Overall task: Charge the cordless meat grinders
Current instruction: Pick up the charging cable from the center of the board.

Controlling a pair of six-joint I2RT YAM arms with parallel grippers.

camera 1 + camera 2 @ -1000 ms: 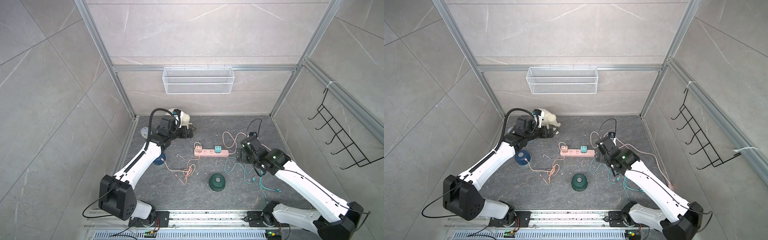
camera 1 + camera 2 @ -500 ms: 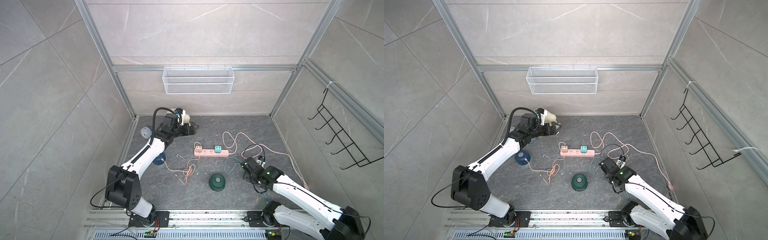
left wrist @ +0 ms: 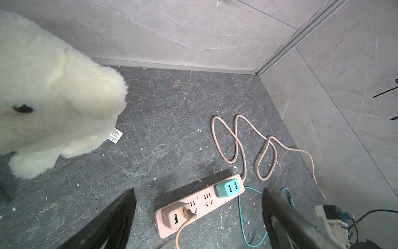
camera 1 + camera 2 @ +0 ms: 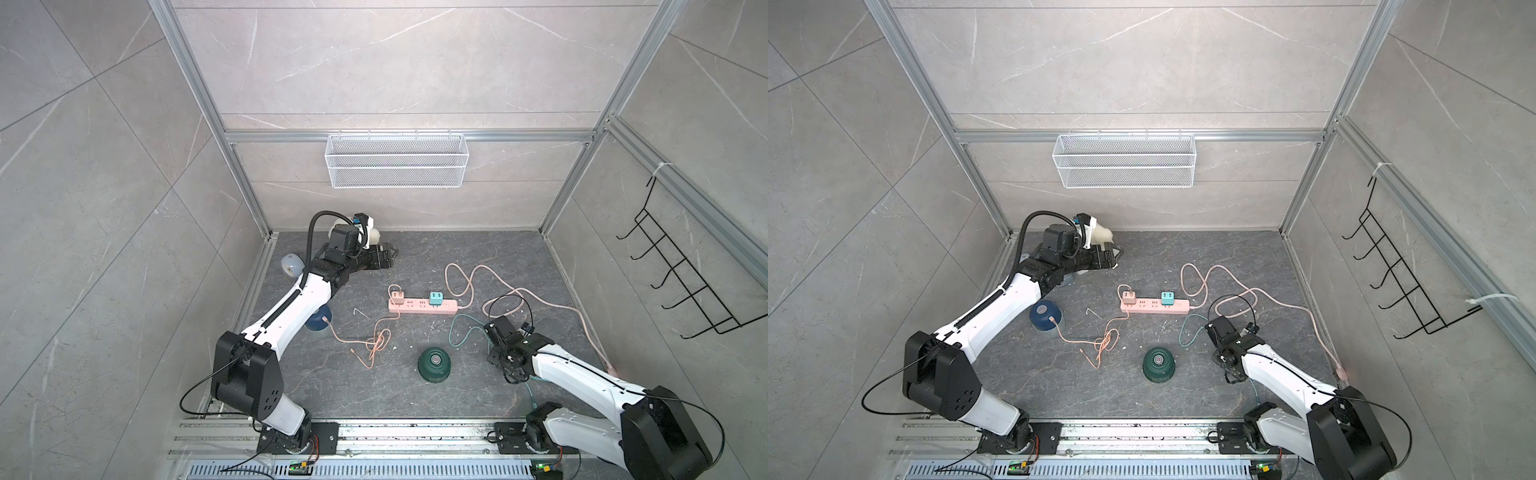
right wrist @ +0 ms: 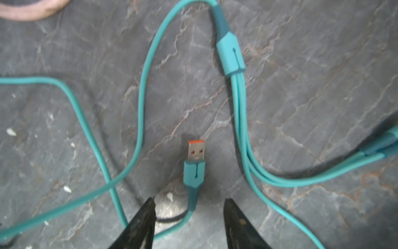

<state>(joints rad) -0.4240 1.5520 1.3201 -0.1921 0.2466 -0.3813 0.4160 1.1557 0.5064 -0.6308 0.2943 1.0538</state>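
The dark green meat grinder (image 4: 434, 363) (image 4: 1158, 363) stands alone on the floor near the front. The navy blue meat grinder (image 4: 1045, 314) (image 4: 319, 326) sits partly under my left forearm, with a pink cable plugged into it. My left gripper (image 3: 198, 190) is open and empty, hovering at the back beside a white plush toy (image 3: 53, 97). My right gripper (image 5: 188, 200) is open, low over the floor. Its fingertips (image 5: 151, 200) straddle the teal cable just behind its loose USB plug (image 5: 195, 163) without touching it.
A pink power strip (image 4: 422, 306) (image 3: 200, 207) lies mid-floor with a pink adapter (image 4: 397, 296) and a teal adapter (image 4: 436, 297) plugged in. Pink and teal cables loop around it. A pale grey-blue gadget (image 4: 292, 264) sits by the left wall. A wire basket (image 4: 397, 166) hangs on the back wall.
My right arm has pulled back from the power strip toward the front and come down over the teal cable, its jaws narrowing. The left gripper has shifted slightly to the right.
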